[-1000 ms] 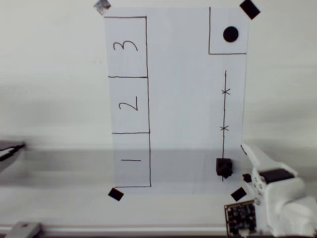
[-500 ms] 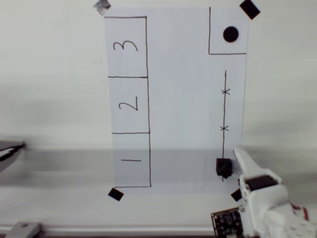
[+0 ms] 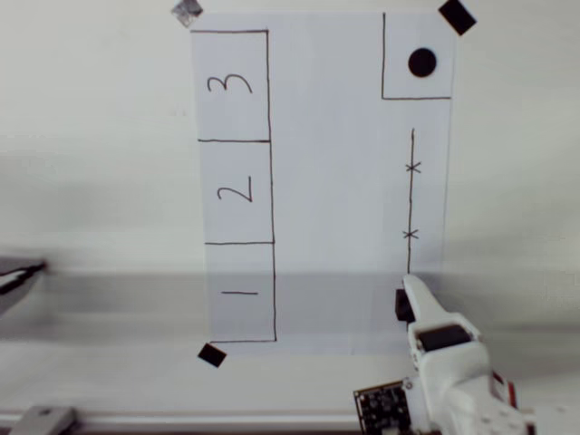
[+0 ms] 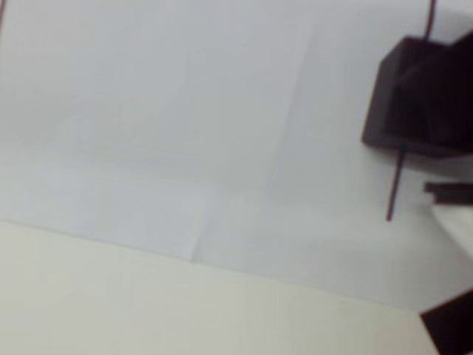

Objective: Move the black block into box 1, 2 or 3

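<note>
Down at the near edge, white plastic gripper (image 3: 410, 292) over the black block (image 3: 401, 305), finger tip covering most of it; spread or pinched, cannot tell. Block small, matte, sharp-edged, sitting on the pen line (image 3: 410, 199) at the near right of the creased white paper sheet (image 3: 335, 181). No lift yet, whole carry left. Across to the left, box 1 (image 3: 240, 292), thin-inked rectangle, vacant. Farther off, a flat round dot (image 3: 422, 62).
</note>
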Robot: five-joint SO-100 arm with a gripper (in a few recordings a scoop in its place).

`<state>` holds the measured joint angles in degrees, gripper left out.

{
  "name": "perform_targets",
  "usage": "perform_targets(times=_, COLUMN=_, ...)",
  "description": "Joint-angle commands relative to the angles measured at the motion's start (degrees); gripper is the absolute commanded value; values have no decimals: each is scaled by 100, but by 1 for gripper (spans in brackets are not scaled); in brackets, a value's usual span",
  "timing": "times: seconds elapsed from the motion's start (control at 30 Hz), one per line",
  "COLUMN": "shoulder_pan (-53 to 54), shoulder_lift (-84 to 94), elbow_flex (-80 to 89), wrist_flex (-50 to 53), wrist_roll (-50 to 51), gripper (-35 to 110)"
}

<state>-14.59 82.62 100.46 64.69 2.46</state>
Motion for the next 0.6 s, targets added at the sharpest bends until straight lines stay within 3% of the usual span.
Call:
perform_targets(times=0.0, shoulder_pan=-18, shoulder_lift=44, elbow_flex=-281, wrist_flex=0, wrist_roll=-62, gripper=26)
perform_targets(times=0.57, shoulder_pan=70, shoulder_lift=105, elbow_flex=413, wrist_flex=-475, wrist_roll=-255, gripper=26)
